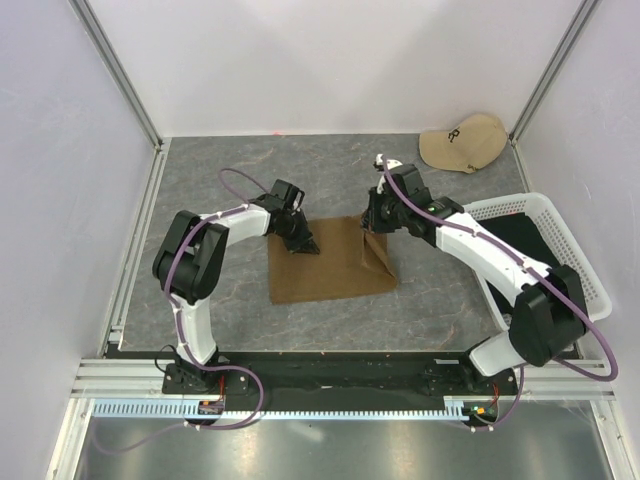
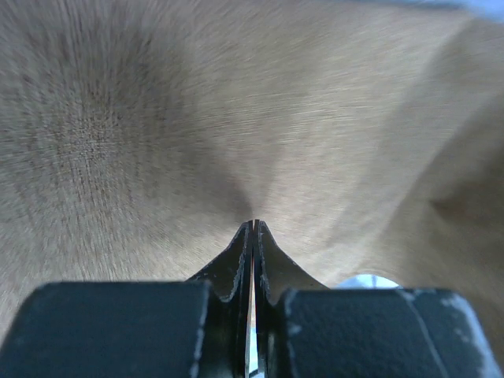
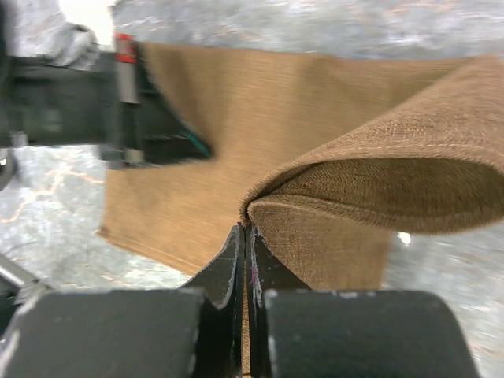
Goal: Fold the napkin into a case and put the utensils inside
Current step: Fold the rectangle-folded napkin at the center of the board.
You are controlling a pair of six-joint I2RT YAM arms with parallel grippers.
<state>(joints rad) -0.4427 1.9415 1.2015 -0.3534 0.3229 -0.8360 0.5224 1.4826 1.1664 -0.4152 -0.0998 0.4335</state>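
right claw [image 3: 246, 236], jaws pressed together, is pinching the napkin [image 3: 276, 118] at its right edge and lifting it, so that side is curling into a loose fold above the flat part. left claw [image 2: 253, 228] is likewise clamping shut on the cloth a little left of its middle, with weave filling that wrist's view. the napkin is lying mid-table [image 1: 220, 170] between the two arms, mostly flat. by the look of it, folding is only beginning: one flap is going over and no narrow case is taking shape yet. utensils are not showing in any view, so loading them is waiting. a white basket [image 1: 570, 250] and a beige cap [image 1: 462, 142] are sitting off to the right.
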